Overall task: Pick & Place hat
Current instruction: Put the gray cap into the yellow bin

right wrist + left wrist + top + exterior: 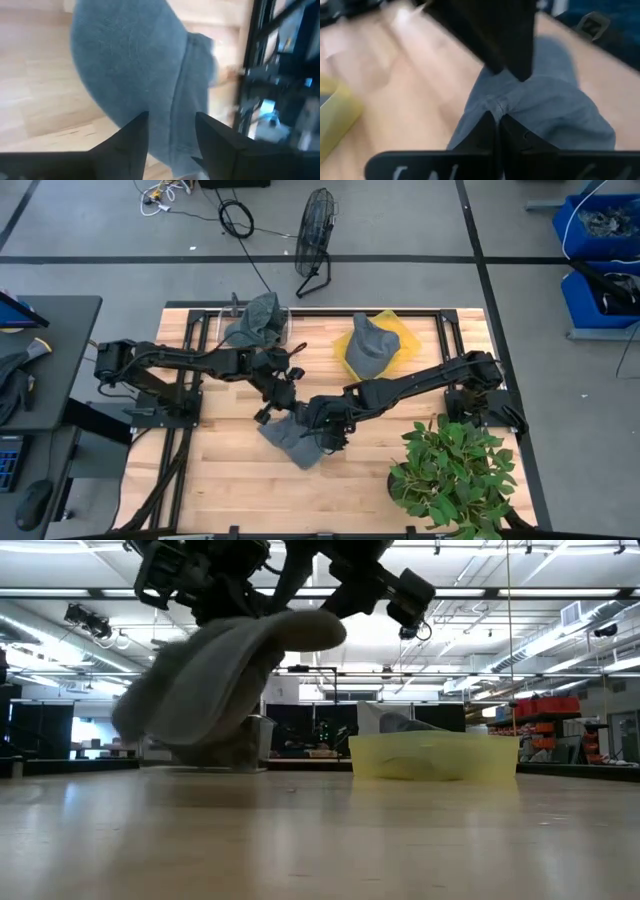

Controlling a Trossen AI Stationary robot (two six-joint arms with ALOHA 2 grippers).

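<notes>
A grey hat (293, 442) hangs between my two grippers near the table's middle. In the low view the hat (220, 670) is lifted clear of the wood. My left gripper (272, 408) (497, 124) comes from the left and is shut on it. My right gripper (318, 428) (170, 127) comes from the right, and the hat fills the gap between its fingers. A second grey hat (368, 348) lies in a yellow bin (402, 330) at the far side. A third grey hat (255, 320) sits far left. My left gripper pinches a raised fold of the hat's cloth (495, 105) between its two fingers, coming slanting down from the left. The hat hangs below the fingers, clear of the table. My right gripper has the hat's edge beside a seam (175, 107) between its two fingers (137, 132), coming from above and the right. That end of the hat (320, 630) is held high, with the rest drooping toward the left.
The yellow bin (430, 758) stands on the far right part of the table. A potted plant (455, 470) fills the near right corner. Bare wood (230, 480) lies near and left of the held hat. A floor fan (315, 230) stands beyond the far edge.
</notes>
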